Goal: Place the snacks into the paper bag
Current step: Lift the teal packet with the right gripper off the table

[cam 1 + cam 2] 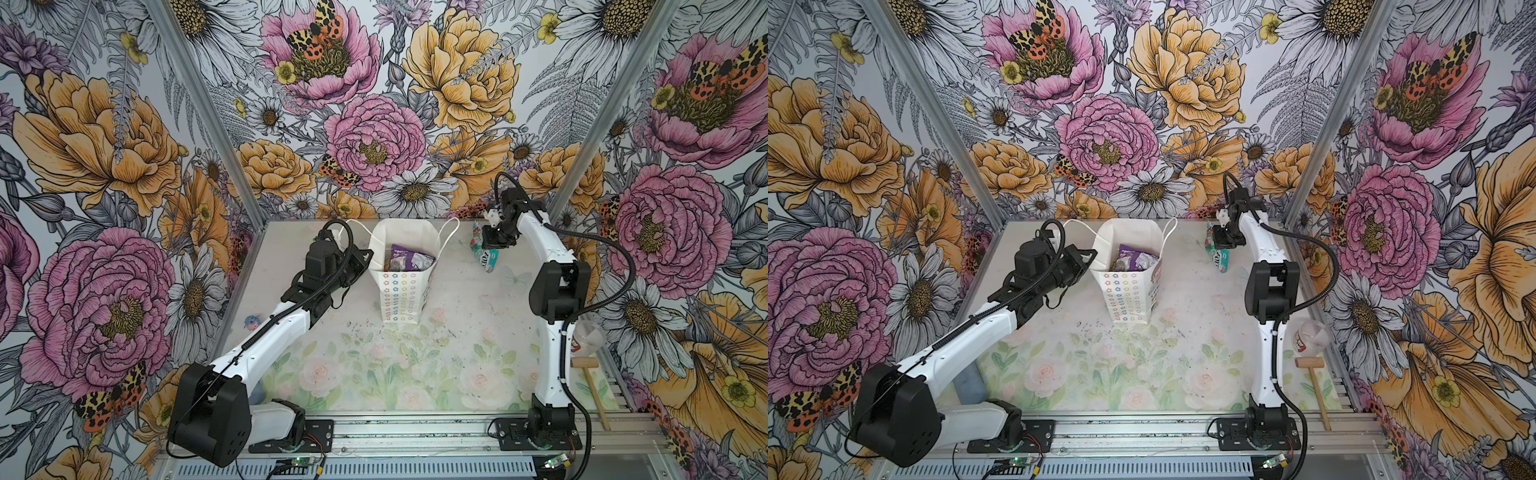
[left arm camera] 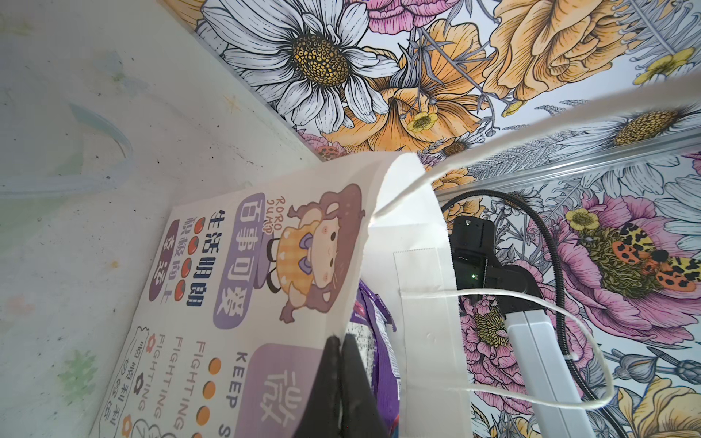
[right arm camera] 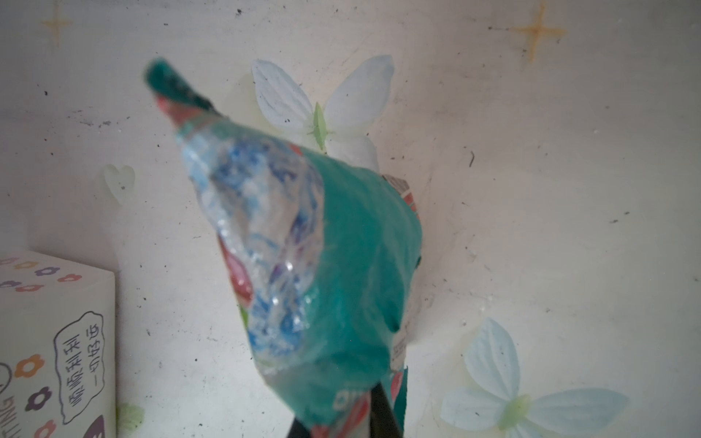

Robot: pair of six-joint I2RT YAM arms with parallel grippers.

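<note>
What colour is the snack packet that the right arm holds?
The packet is mostly teal with a clear patch; the right wrist view shows it best.

We see a pale table (image 1: pixel 457 332) (image 1: pixel 1183 320) with a faded rose print and dark specks across it. In both top views several things rest on it. The paper bag (image 1: pixel 400 299) (image 1: pixel 1128 299) stands upright near the back middle. A clear plastic cup (image 1: pixel 590 334) (image 1: pixel 1312 336) sits at the right edge. Just in front of the cup lies a wooden mallet (image 1: pixel 585 363) (image 1: pixel 1309 363), its handle pointing towards the front rail (image 1: pixel 415 432).
</note>
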